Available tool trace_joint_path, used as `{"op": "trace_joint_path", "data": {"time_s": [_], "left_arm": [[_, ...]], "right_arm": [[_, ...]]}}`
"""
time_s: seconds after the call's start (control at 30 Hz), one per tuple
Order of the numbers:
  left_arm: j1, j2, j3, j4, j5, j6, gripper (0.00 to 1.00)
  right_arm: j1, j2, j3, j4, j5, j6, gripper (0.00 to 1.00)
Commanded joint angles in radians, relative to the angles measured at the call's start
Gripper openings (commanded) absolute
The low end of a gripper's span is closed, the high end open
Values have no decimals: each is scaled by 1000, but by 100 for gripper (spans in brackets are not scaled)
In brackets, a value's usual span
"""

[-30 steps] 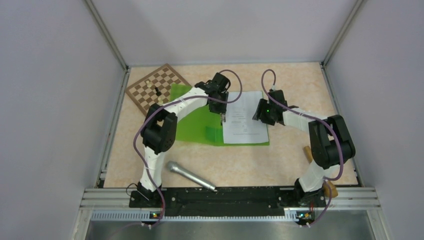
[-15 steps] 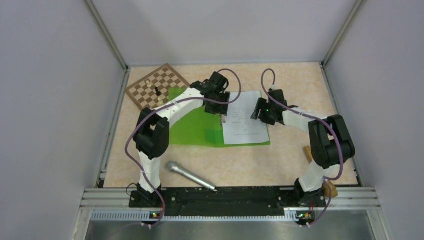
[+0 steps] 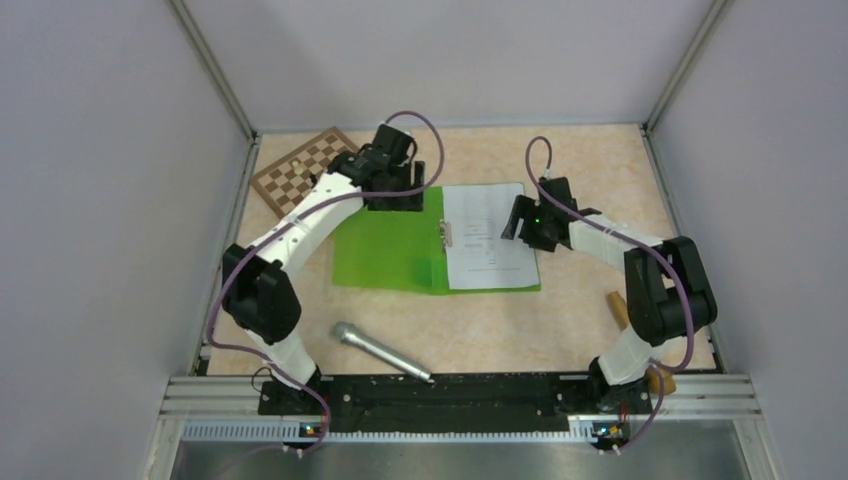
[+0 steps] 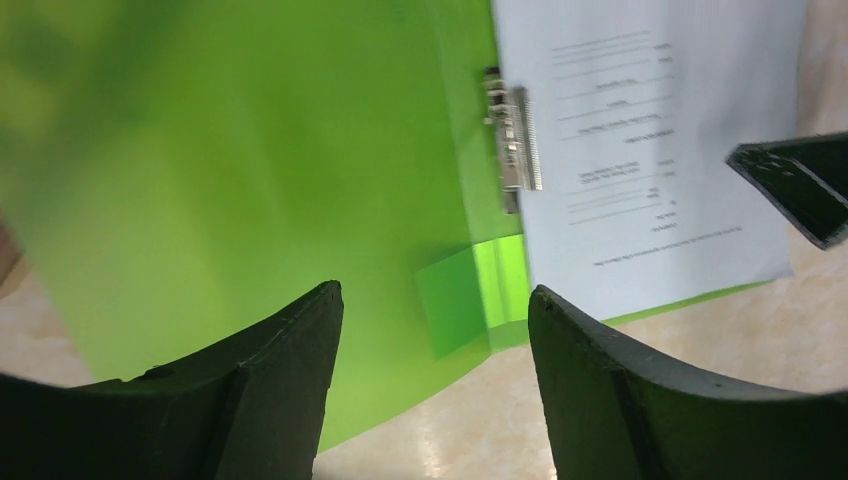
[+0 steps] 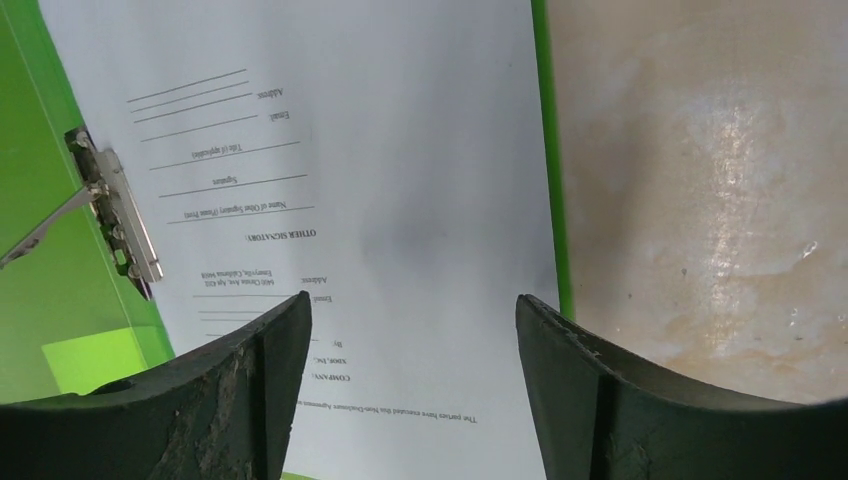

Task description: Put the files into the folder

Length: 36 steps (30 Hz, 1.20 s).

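1. The left gripper (image 3: 393, 198) hangs above the far edge of the folder (image 3: 385, 250). Its two dark fingers (image 4: 270, 390) are spread wide apart, with nothing between them.
2. Seen from its wrist, the left gripper (image 4: 435, 300) has the folder (image 4: 250, 170) lying open and flat beneath it. The bright green cover fills the space under and ahead of the fingers.
3. The files (image 4: 650, 130), white sheets with black print, lie ahead and to the right of that gripper, on the right half of the open folder.
4. A metal clip (image 4: 515, 140) runs along the fold, at the left edge of the files. I cannot tell whether it clamps them.
5. The right gripper (image 3: 517, 222) is over the right edge of the files (image 3: 487, 240). Its fingers are also spread apart and hold nothing.
6. From its wrist, the right gripper (image 5: 412, 305) has the files (image 5: 400, 150) directly below and between its fingers (image 5: 230, 400).
7. The clip (image 5: 115, 215) lies to that gripper's left, and the green cover (image 5: 40, 200) beyond it. A thin green strip of folder shows just right of the files, then bare table (image 5: 700, 180).
8. A brown checkered board (image 3: 295, 172) lies left of the left gripper, partly under its arm.
9. A silver microphone (image 3: 380, 350) lies on the table (image 3: 590, 160), nearer the arm bases than either gripper and apart from the folder's near edge.
10. A small brown object (image 3: 620, 305) sits behind the right gripper, beside its arm; what it is I cannot tell.
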Motion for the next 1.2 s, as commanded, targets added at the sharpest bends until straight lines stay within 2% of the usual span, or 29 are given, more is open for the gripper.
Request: {"op": "trace_joint_path", "data": {"time_s": [0.0,0.13,0.23,0.3,0.43,0.7,1.17], "left_arm": [[167,-136,-92,-18,12,-6,73],[297,-193,-192,-1,12,-6,74],[371,-198,-240,-5,15,-2,83],[415,-197,-272,-9,22,-6,86],[497,-215,-359,20,157,-13,86],[508,-214,-461,78,279,-28,85],[504,-195,-487,113,346,-27,83]], "right_arm": [[-3,-52,65,-22,13,-23,74],[-3,-36,84,-27,24,-34,75],[-14,-14,99,-34,42,-47,77],[-31,0,106,-33,36,-53,77],[-53,42,130,-45,33,-83,77],[-54,89,110,-22,-31,-84,77],[-52,70,90,-4,-58,-72,77]]}}
